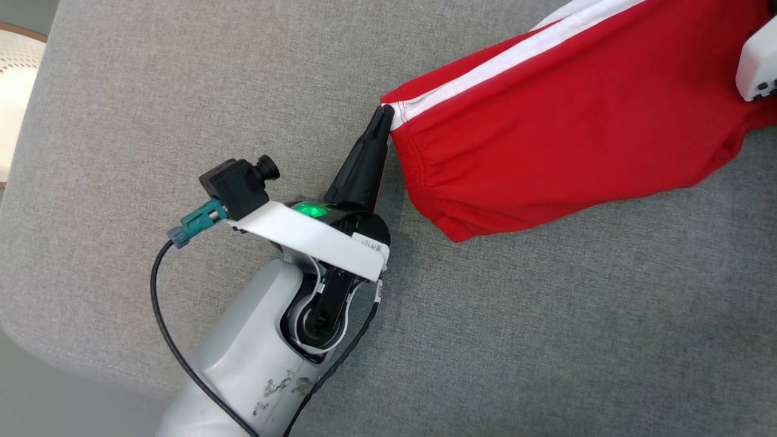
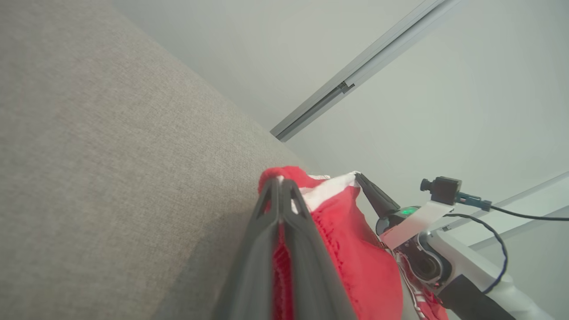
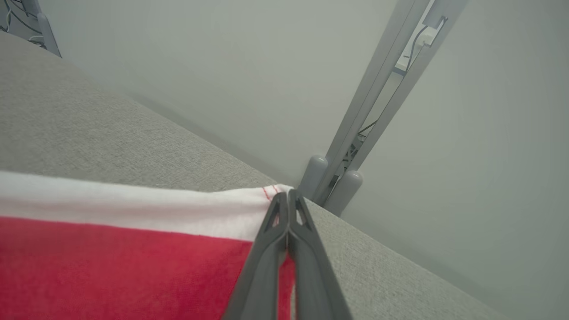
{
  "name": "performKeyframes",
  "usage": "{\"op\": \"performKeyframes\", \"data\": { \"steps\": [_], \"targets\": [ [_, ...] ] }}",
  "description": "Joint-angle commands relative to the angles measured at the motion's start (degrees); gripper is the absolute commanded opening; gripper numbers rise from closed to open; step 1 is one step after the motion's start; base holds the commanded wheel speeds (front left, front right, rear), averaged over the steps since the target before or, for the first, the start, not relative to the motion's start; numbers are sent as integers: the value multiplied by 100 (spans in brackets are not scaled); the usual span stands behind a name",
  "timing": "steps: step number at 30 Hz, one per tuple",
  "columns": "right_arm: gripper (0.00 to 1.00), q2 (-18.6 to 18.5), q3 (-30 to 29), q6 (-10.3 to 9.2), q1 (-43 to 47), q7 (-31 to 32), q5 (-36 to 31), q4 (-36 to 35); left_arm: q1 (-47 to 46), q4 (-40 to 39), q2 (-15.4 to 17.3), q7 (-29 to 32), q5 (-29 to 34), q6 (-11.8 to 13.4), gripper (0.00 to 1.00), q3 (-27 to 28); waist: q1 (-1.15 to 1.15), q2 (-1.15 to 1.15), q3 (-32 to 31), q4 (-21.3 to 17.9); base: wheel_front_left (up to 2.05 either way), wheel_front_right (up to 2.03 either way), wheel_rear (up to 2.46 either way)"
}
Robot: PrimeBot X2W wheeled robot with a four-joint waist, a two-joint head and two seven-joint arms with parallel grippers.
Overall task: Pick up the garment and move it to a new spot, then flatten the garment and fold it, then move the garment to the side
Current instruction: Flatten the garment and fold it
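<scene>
The garment (image 1: 576, 121) is red with a white stripe along one edge and a gathered hem. It stretches over the grey sofa cushion (image 1: 546, 334) from the centre to the upper right. My left gripper (image 1: 385, 112) is shut on its near corner, where the stripe ends. In the left wrist view, red cloth (image 2: 355, 258) sits between the shut fingers of the left gripper (image 2: 281, 182). My right gripper (image 2: 356, 174) pinches the stripe's far corner. In the right wrist view it (image 3: 288, 193) is shut on the white corner of the garment (image 3: 111, 266). A pale part of the right arm (image 1: 759, 67) shows at the upper right.
A round white object with a wooden rim (image 1: 15, 91) stands off the sofa's left end. The cushion's rounded edge (image 1: 61, 364) runs along the lower left. Behind the sofa is a pale wall with grey metal posts (image 3: 355, 133) and a rail (image 2: 346, 84).
</scene>
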Motion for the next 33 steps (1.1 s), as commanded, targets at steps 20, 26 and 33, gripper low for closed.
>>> {"op": "performKeyframes", "data": {
  "steps": [20, 26, 33],
  "targets": [
    [100, 527, -1429, -1, 1496, -33, -340, -1710, 580, -175, 22, 1, 2458, 493, 100, 1130, 0, 0, -748, -632, 0, 0, 0],
    [100, 959, -2116, -1, 2651, -34, -588, -2254, 1454, -712, 23, 1, 3546, 658, 100, 1444, 0, 0, -1320, -883, 0, 0, 0],
    [100, 1131, -2447, -1, 3453, -33, -555, -2523, 2184, -1147, 22, 1, 4108, 770, 100, 1505, 0, 0, -1722, -943, 0, 0, 0]
  ]
}}
